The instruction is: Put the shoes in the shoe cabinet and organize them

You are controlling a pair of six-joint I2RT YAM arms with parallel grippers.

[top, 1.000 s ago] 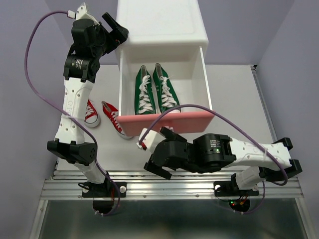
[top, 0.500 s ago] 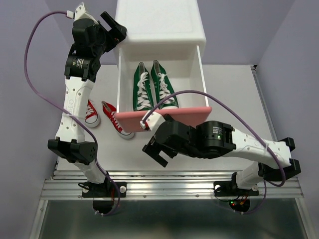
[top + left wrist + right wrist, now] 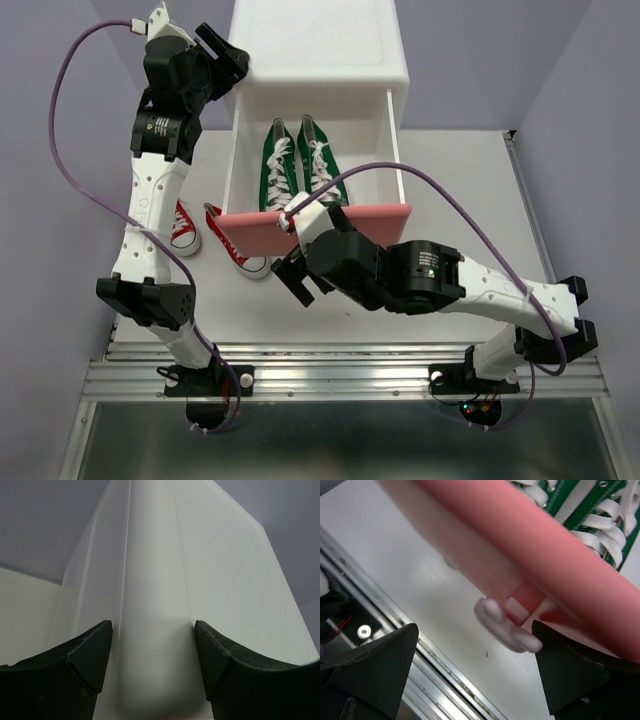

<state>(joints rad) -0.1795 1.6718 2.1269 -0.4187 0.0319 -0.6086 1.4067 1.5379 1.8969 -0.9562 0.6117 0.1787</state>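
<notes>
Sitting side by side in the pulled-out drawer: green shoes (image 3: pixel 300 165), one pair, laces up. The drawer front (image 3: pixel 330 225), pink, is at the near end, with a white knob (image 3: pixel 506 625) on its near face. The cabinet (image 3: pixel 320 50), white, is at the far middle of the counter (image 3: pixel 470 200).

Red shoes, two, are on the counter left of the drawer. One (image 3: pixel 183 225) is farther left. The other (image 3: pixel 232 243) is just beside the drawer front's left corner.

Right hand (image 3: pixel 295 275) is at the near side of the drawer front, fingers spread wide, the knob between them, nothing grasped.

Left hand (image 3: pixel 222 55) is at the cabinet's far left corner, fingers closed on either side of the rounded edge, gripping it.
</notes>
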